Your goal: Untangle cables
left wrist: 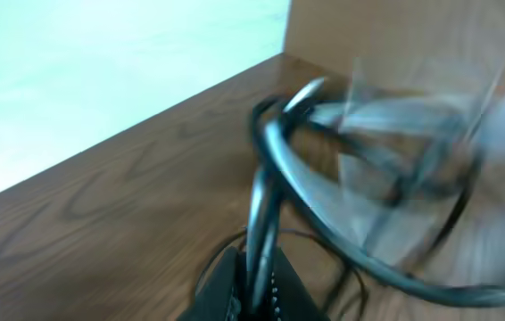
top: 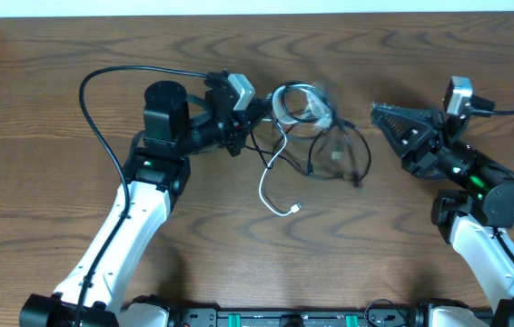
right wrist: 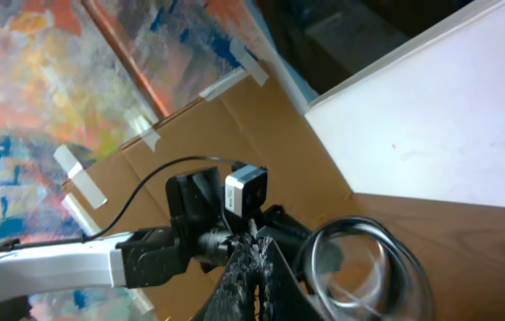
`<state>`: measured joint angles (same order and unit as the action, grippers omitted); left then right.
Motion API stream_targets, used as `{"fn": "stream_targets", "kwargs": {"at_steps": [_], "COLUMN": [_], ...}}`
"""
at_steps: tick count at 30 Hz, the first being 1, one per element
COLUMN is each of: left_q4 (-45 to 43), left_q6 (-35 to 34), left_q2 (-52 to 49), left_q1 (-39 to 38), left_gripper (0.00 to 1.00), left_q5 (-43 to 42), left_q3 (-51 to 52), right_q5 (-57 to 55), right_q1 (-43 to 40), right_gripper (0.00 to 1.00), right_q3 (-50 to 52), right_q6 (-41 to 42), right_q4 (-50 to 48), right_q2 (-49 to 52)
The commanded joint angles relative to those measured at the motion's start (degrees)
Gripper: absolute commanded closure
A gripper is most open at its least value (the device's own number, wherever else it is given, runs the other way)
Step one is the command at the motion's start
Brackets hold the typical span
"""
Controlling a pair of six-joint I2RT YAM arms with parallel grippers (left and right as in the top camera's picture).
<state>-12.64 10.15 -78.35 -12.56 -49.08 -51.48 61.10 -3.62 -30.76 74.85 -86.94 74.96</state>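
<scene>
The cables (top: 316, 127) form a tangle at the table's middle: a white coil (top: 295, 102), black loops (top: 359, 156) and a white tail ending in a small plug (top: 294, 209). My left gripper (top: 255, 111) is shut on cable strands at the tangle's left edge. In the left wrist view its jaws (left wrist: 257, 283) pinch a dark strand (left wrist: 264, 192), and blurred loops (left wrist: 395, 178) spread to the right. My right gripper (top: 375, 111) is shut on nothing, just right of the tangle and apart from it. Its jaws (right wrist: 254, 260) point at the coil (right wrist: 364, 267).
The left arm's thick black wire (top: 103, 118) arcs over the table at the left. A cardboard panel (right wrist: 235, 134) and a painted backdrop (right wrist: 47, 80) stand behind the left arm (right wrist: 56, 263) in the right wrist view. The table's far edge (top: 257, 18) meets a white surface.
</scene>
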Motion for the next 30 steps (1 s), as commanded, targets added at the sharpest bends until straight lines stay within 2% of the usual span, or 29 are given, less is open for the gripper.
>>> {"fn": "stream_targets", "kwargs": {"at_steps": [1,7,8,10,13,16,20,30], "left_q4": [0.0,-0.1,-0.5,-1.7,-5.2,-8.8,-10.9,-11.4], "left_q6": [-0.3,-0.3,-0.3,-0.3,-0.3,-0.3,-0.3,-0.3], "left_q2": [0.0,0.0,0.0,0.0,0.0,0.0,0.0,0.0], "left_q1": [1.4,1.6,1.6,1.6,1.6,1.6,1.6,-0.8], "left_gripper": [0.92,0.92,0.92,0.92,0.92,0.92,0.92,0.92], "left_q5": [0.7,-0.9,-2.9,-6.8,-14.2,-21.2,-27.5,-27.9], "left_q3": [-1.2,-1.2,-1.2,-1.2,-1.2,-1.2,-1.2,-1.2], "right_q5": [0.1,1.4,2.1,2.5,1.7,0.3,0.3,0.6], "right_q1": [-1.2,-1.2,-1.2,-1.2,-1.2,-1.2,-1.2,2.1], "right_gripper": [0.99,0.97,0.89,0.83,0.67,0.6,0.59,0.59], "right_q3": [-0.4,-0.4,-0.4,-0.4,-0.4,-0.4,-0.4,-0.4], "right_q6": [1.4,1.3,0.2,-2.4,-7.3,-11.3,-14.5,-18.8], "right_q4": [-0.5,-0.2,1.4,6.8,18.5,27.9,30.8,31.0], "right_q2": [-0.3,-0.3,-0.3,-0.3,-0.3,-0.3,-0.3,-0.3]}}
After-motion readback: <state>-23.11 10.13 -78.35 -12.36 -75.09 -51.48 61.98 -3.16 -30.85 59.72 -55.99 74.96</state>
